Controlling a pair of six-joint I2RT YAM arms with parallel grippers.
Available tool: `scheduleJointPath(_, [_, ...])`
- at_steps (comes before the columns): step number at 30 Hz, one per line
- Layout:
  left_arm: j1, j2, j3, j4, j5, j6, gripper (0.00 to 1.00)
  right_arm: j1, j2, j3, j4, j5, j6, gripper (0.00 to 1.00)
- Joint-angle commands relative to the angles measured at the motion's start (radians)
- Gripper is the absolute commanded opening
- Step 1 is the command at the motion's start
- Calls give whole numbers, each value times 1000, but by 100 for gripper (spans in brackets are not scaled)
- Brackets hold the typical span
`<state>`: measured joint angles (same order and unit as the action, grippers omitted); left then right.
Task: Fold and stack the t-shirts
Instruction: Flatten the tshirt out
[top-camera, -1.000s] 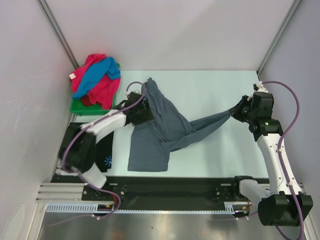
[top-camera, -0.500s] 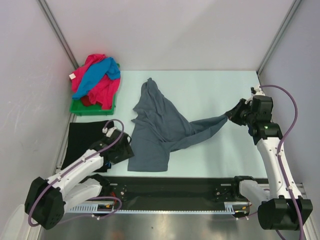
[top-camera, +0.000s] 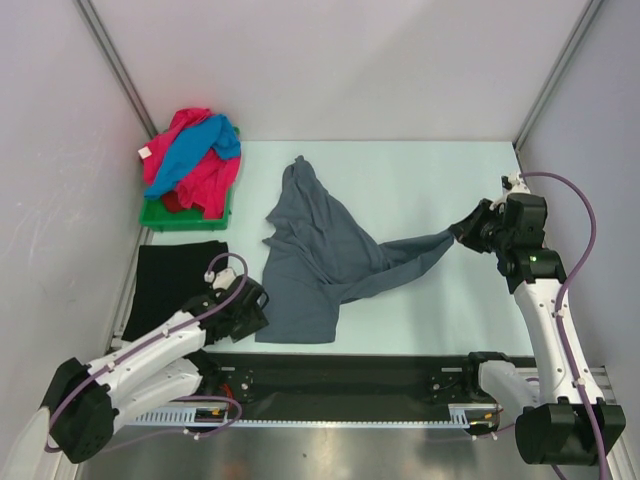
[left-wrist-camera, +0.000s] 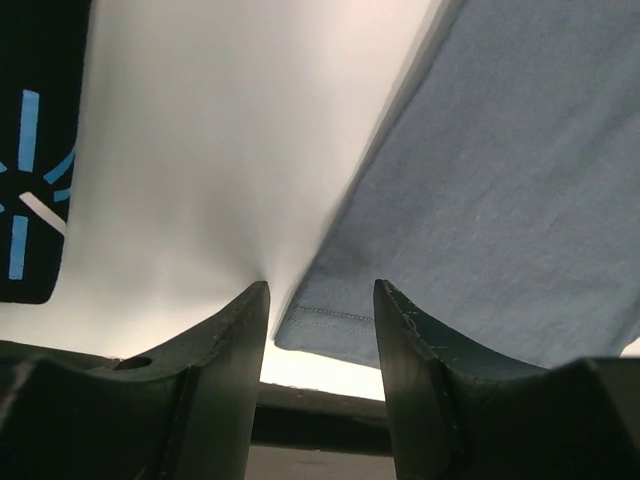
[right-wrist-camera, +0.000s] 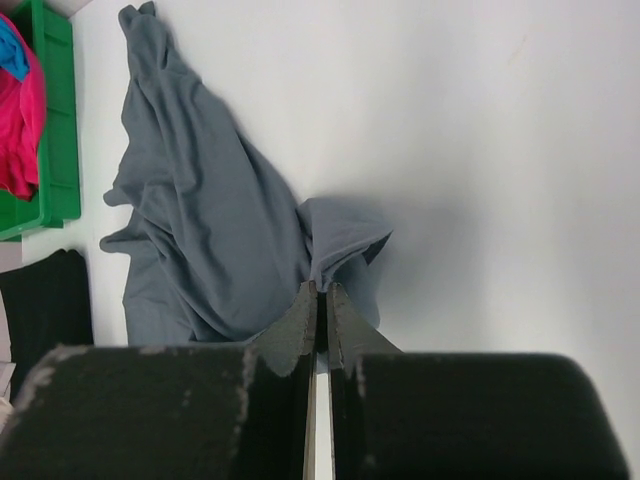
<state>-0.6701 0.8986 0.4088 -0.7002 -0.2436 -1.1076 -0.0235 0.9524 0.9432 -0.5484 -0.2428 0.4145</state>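
Starting at the near edge, the left gripper (top-camera: 250, 300) sits low over the table (top-camera: 430, 180) with its jaws standing apart, holding nothing. In the left wrist view, the near-left hem corner of the slate-grey t-shirt (left-wrist-camera: 500, 180) lies flat directly ahead, in the gap between the two fingers (left-wrist-camera: 225, 350) and closer to the left one. No contact with the cloth can be confirmed from that view.

Just beside the left gripper on its left lies the black t-shirt (top-camera: 175, 280), folded flat, its blue-white print visible at the edge of the wrist view. It is apart from the grey hem.

The slate-grey t-shirt is crumpled mid-table. Its hem edge runs along the near side, one bunched lobe reaches toward the far side, and a drawn-out tail runs to the right.

The right gripper (top-camera: 462, 231) is clamped on the end of that tail, its fingers pressed together with grey cloth pinched between them.

Finding: the coming move turns on the hem corner. The left arm is much the nearer, with the corner in line with its jaws. A short advance and a closing should take it. The right arm is well apart, at the opposite end.

At the far left, the green tray (top-camera: 160, 215) holds the pink and blue t-shirts (top-camera: 190, 160) in an unfolded heap.
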Motion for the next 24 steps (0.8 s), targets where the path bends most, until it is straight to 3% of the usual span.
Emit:
scheduleJointPath(1, [-28, -30, -38, -53, -10, -70, 52, 0, -27, -17, 28, -10, 3, 0])
scheduleJointPath(15, [-112, -1, -22, -102, -37, -139, 50, 0, -46, -9, 27, -21, 10, 0])
scheduleJointPath(24, [-112, 10, -18, -58, -60, -129, 36, 0, -52, -1, 25, -29, 14, 0])
